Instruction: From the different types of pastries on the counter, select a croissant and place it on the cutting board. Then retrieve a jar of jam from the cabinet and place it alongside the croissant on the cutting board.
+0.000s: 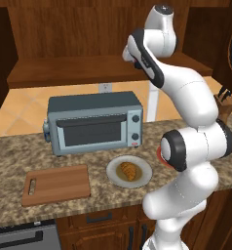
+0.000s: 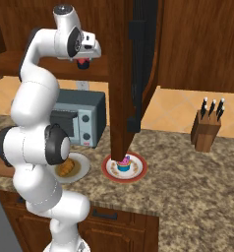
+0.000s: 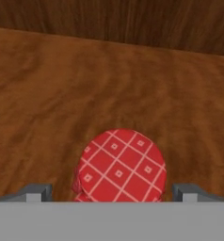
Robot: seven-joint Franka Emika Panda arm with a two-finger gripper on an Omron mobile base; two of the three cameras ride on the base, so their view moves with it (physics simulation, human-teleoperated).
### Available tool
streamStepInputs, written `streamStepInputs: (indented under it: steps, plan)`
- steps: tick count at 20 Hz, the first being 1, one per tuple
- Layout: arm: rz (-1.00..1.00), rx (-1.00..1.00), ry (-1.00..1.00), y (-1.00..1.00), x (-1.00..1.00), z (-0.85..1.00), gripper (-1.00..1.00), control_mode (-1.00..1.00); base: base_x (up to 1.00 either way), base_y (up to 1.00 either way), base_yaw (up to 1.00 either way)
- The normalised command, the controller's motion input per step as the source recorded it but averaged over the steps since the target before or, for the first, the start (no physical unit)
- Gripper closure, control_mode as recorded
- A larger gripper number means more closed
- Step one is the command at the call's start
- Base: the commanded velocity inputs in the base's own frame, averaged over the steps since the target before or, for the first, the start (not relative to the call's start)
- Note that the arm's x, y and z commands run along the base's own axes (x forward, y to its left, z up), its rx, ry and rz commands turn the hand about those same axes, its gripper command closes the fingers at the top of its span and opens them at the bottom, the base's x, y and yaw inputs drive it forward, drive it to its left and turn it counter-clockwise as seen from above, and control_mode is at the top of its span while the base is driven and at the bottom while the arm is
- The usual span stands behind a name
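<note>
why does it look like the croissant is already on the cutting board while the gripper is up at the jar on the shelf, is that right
Not quite: the croissant lies on the round grey plate, not on the cutting board, which is bare in the left base view. The rest holds: in the hand view the gripper is over the jar on the shelf.

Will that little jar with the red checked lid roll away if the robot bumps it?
Probably not while upright: the jar stands lid-up on the flat wooden shelf. It's round, so it could roll if knocked onto its side. It looks hard and smooth, so it may slip unless the fingers squeeze both sides evenly.
</note>
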Motion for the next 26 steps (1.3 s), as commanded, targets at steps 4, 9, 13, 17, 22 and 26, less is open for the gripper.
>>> streamStepInputs:
  steps: [4,9,13,17,22,26]
  plan:
    - [0.00,-0.01,0.03,0.01,0.00,-0.09,1.00,-1.00,0.00,0.00,0.00]
    - [0.00,0.00,0.04,0.00,0.07,-0.09,1.00,-1.00,0.00,0.00,0.00]
    - [-0.09,0.04,0.00,-0.01,-0.87,-0.25,1.00,-1.00,0.00,0.00,0.00]
    - [-0.15,0.06,-0.05,0.00,-1.00,-0.32,1.00,-1.00,0.00,0.00,0.00]
    - [-0.19,0.05,-0.15,0.06,-1.00,-0.45,1.00,-1.00,0.00,0.00,0.00]
    - [-0.18,0.04,-0.15,0.11,-1.00,-0.60,1.00,-1.00,0.00,0.00,0.00]
